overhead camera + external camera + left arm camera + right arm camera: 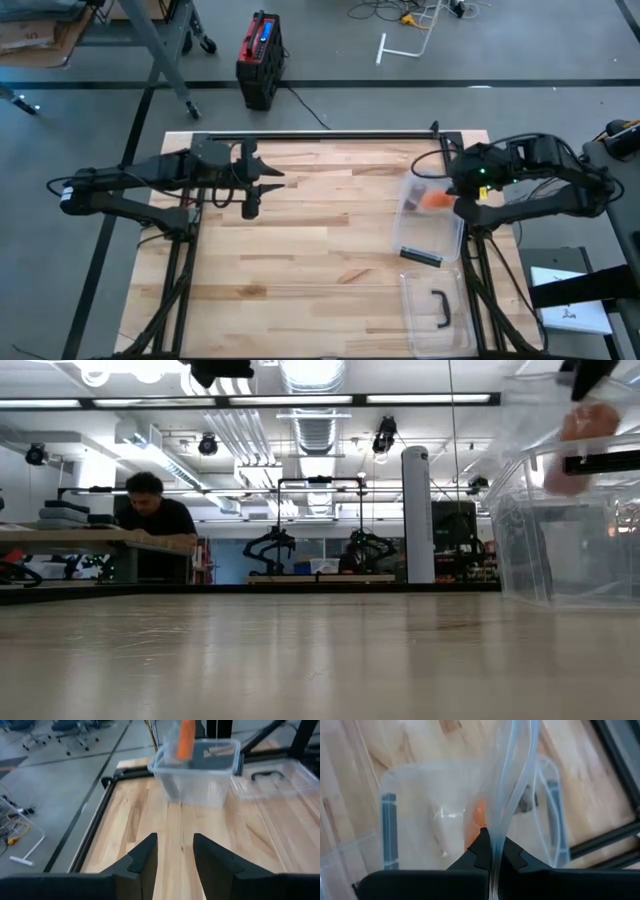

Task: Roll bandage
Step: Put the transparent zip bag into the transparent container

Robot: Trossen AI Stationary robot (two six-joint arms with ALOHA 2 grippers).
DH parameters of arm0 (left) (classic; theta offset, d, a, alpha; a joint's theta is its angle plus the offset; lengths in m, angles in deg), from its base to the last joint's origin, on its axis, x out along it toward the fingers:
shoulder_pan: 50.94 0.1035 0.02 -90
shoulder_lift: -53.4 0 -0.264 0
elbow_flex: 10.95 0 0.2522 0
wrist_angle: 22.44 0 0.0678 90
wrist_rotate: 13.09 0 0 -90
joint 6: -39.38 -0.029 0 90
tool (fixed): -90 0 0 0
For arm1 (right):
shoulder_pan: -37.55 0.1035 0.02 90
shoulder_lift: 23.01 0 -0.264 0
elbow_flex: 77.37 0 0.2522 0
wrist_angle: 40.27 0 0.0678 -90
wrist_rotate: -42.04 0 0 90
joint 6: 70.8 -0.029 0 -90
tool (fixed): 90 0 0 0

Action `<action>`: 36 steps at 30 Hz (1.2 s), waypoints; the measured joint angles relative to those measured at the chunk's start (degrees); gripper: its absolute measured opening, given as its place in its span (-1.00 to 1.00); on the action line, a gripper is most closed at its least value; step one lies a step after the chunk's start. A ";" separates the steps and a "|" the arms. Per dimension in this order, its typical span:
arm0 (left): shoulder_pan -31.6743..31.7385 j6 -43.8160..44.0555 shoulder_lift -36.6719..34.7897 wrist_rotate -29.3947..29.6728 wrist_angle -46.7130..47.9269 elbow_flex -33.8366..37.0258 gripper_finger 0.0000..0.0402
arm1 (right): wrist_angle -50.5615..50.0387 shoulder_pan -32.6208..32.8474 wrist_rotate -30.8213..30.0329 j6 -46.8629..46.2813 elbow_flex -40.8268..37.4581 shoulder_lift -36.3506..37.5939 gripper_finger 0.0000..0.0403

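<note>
Nearest me on the table [300, 270] lies one clear lid [437, 310] with a black handle. It sits flat just beside its bin, off to one side, I'd say so the opening stays free.

Next comes the one clear bin [452, 245], open on top, with a dark clip at each end, two in all.

Right above that bin hangs the right tool [495, 845], pressed together on a fold of one clear plastic bag [512, 780], so the bag dangles over the opening. Inside the bag there's a single orange bandage [436, 200], up in the air over the bin and not on the table. My guess is that it's held high like this to bring the bandage clear of the bin walls before any rolling can start. None of it looks unrolled from here.

Across the table, well apart from all that, the left tool [175, 845] hovers above bare wood, its fingers spread with a gap and nothing between them. It points toward the bin, as if waiting its turn to take the bag or the bandage.

So that's two arms, one bin, one lid, one bag and one bandage.

Far back in the room, one person [150, 510] sits at a desk, nowhere near the table.
</note>
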 joint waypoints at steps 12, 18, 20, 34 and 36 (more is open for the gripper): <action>-0.21 3.24 1.20 -0.18 -15.43 0.66 -0.29 | -0.12 0.00 5.82 -8.42 -11.00 4.90 -1.00; -2.33 5.24 5.93 -6.17 -27.66 1.69 -0.24 | -0.02 0.00 2.71 -0.71 -15.42 -3.08 -1.00; -3.71 5.41 8.41 -6.53 -31.75 1.67 -0.24 | 0.14 0.00 2.28 1.96 -16.14 -6.13 -1.00; -15.78 12.17 21.75 -6.18 -50.13 1.63 -0.24 | 7.08 -1.51 -4.30 24.29 -18.00 -3.68 -1.00; -16.89 12.08 23.76 -6.19 -53.66 1.60 -0.24 | 7.90 -2.64 -3.85 23.61 -19.48 -4.23 -1.00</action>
